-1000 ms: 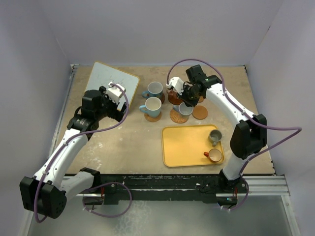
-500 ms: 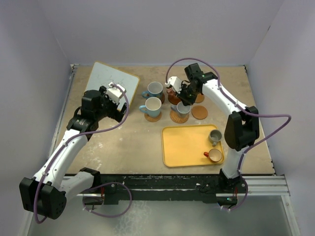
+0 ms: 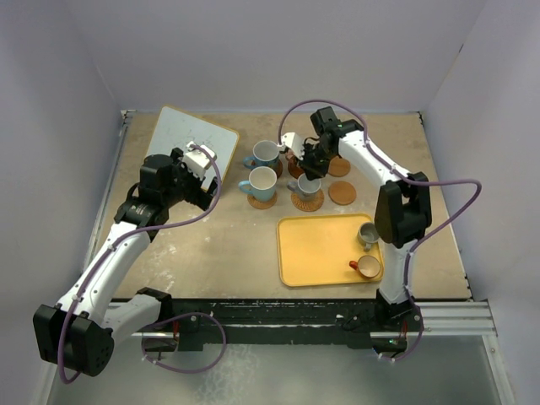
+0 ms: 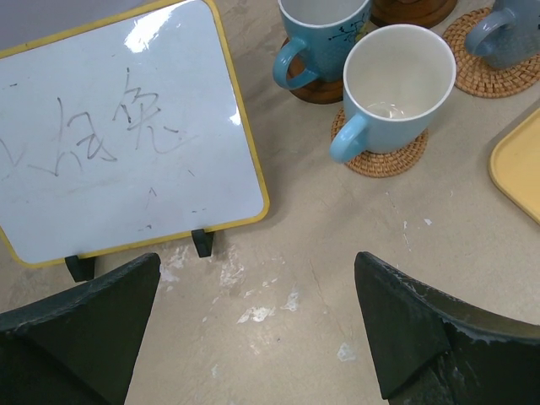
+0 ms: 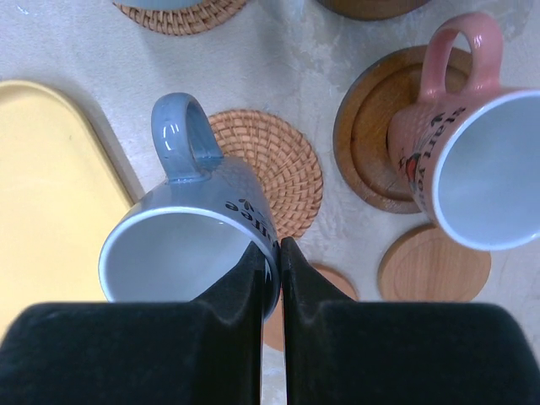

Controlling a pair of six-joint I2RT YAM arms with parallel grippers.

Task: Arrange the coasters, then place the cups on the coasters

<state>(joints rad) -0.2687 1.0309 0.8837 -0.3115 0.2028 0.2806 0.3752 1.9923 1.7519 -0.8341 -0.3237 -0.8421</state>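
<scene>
The left arm reaches forward along the left side from its base, bent at the elbow, with its wrist angled toward the middle. The left gripper hovers above the tabletop, both dark fingers spread wide with nothing between them. The right arm rises to a high elbow, then stretches toward the far middle, where its wrist tips downward. The right gripper has its fingers pinched nearly together on the rim of the blue-grey cup.
</scene>
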